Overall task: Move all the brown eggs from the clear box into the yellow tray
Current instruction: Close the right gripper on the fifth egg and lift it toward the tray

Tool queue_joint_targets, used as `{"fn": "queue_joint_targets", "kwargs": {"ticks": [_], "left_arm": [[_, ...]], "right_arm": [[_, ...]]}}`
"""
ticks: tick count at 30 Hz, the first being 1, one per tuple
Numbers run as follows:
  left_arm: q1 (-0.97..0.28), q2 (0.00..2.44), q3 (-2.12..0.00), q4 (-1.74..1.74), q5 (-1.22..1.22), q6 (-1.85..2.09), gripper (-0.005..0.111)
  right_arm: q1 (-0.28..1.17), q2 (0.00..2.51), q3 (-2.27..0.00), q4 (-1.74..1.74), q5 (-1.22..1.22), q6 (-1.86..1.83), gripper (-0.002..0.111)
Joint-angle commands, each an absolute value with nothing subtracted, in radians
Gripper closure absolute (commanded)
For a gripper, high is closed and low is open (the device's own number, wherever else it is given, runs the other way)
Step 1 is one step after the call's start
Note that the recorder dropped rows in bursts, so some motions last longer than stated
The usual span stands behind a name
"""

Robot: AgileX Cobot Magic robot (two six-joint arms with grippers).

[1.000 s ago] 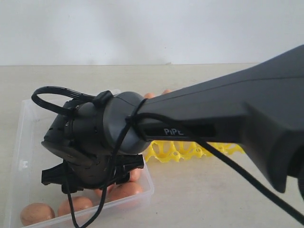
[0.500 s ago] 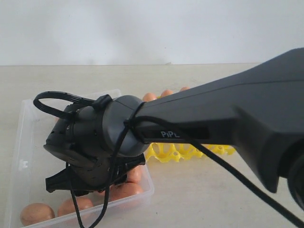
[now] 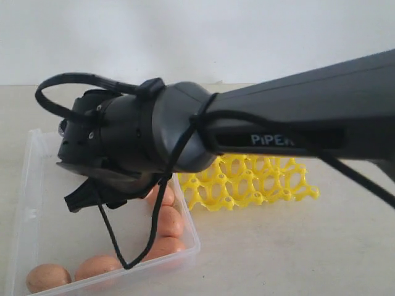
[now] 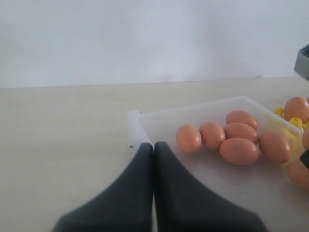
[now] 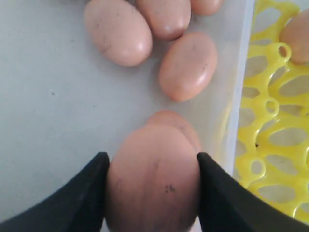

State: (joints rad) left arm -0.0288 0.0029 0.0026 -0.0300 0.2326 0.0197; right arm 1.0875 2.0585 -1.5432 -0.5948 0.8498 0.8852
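My right gripper (image 5: pixel 152 162) is shut on a brown egg (image 5: pixel 153 179), held above the floor of the clear box (image 5: pixel 53 111). Under the held egg lies another egg (image 5: pixel 176 121); more eggs (image 5: pixel 189 65) lie beyond it in the box. The yellow tray (image 5: pixel 280 135) borders the box wall. In the exterior view the right arm (image 3: pixel 185 135) hangs over the clear box (image 3: pixel 31 203), hiding its gripper; several eggs (image 3: pixel 170 221) show below it, and the yellow tray (image 3: pixel 259 182) sits to the right. My left gripper (image 4: pixel 154 147) is shut and holds nothing, well above the table, away from the clear box (image 4: pixel 145 118) and its eggs (image 4: pixel 239 151).
The box and tray rest on a pale tabletop (image 3: pixel 296 246) in front of a white wall (image 3: pixel 197 37). An egg (image 4: pixel 295 107) sits in the tray, seen in the left wrist view. A black cable (image 3: pixel 117 234) loops down from the right wrist over the box.
The right arm has risen and shifted up in the exterior view, uncovering more of the yellow tray and the eggs in the box below it.
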Motion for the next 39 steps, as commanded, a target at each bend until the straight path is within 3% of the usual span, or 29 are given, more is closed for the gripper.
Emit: {"fn": "queue_joint_targets", "kwargs": {"ticks": [1, 11, 22, 32, 39], "left_arm": [[-0.033, 0.0, 0.0, -0.035, 0.232, 0.02, 0.111], [-0.033, 0.0, 0.0, -0.035, 0.232, 0.02, 0.111], [-0.033, 0.0, 0.0, -0.035, 0.232, 0.02, 0.111], [-0.033, 0.0, 0.0, -0.035, 0.232, 0.02, 0.111], [-0.033, 0.0, 0.0, -0.035, 0.232, 0.02, 0.111]], "right_arm": [[1.059, 1.997, -1.548, -0.617, 0.801, 0.885, 0.108], [0.968, 1.88, -1.531, -0.614, 0.726, 0.77, 0.108], [0.788, 1.73, -1.287, -0.549, 0.411, 0.697, 0.108], [0.638, 1.632, -1.146, -0.327, 0.2, 0.405, 0.108], [0.609, 1.619, -1.02, 0.043, -0.033, -0.05, 0.108]]}}
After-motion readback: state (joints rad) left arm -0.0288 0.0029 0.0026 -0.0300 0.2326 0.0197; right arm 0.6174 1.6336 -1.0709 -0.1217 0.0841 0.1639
